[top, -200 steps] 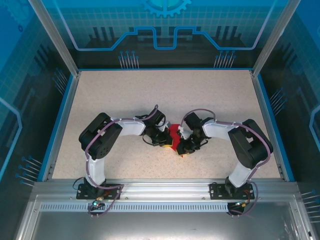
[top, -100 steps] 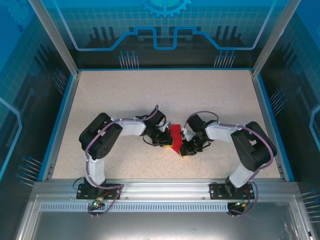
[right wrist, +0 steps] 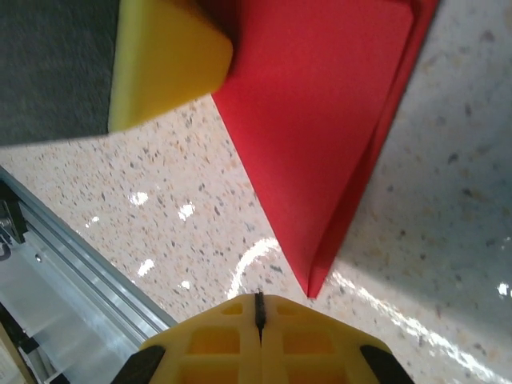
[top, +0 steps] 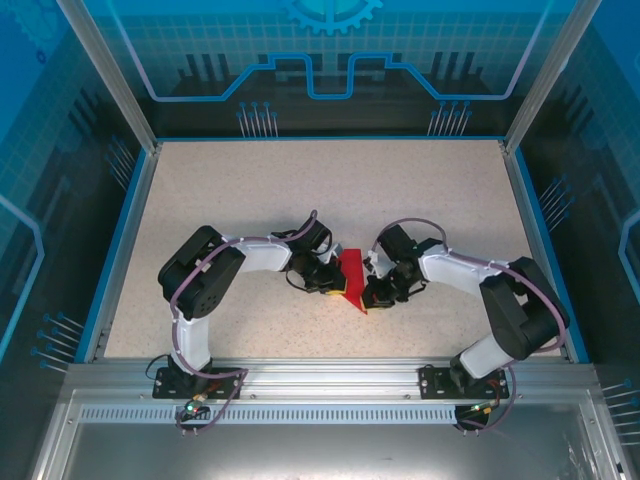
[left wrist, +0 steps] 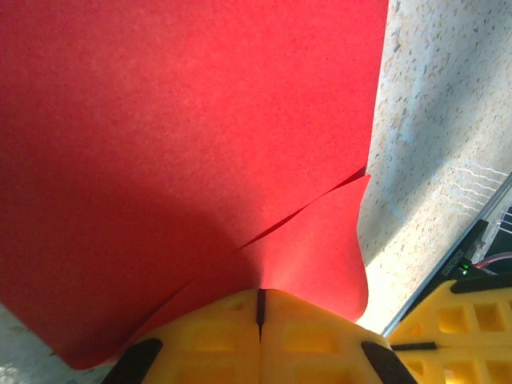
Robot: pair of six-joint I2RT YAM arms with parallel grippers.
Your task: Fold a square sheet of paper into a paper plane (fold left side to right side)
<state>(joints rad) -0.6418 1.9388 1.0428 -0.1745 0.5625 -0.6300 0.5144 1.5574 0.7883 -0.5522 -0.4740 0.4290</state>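
Watching the folded red sheet (top: 352,275) lying mid-tabletop (top: 300,190) between both arms, pointing its tip toward the near metal rail (top: 320,375). Seeing the left pincer (left wrist: 258,308) closed tight, tips bearing on the sheet's left side; unable to tell whether nipping a layer. Seeing the right pincer (right wrist: 258,304) closed too, gripping nothing, sitting just beside the pointed tip. Spotting a loose flap (left wrist: 312,248) gaping off the layer beside it. Dragging the left tips now probably risking a skewed crease or a tear; nudging the point likely crumpling it. Finding plenty of bare tabletop toward the far side, blue rims (top: 118,250) well apart; crowding only between the pincers and toward the rail.
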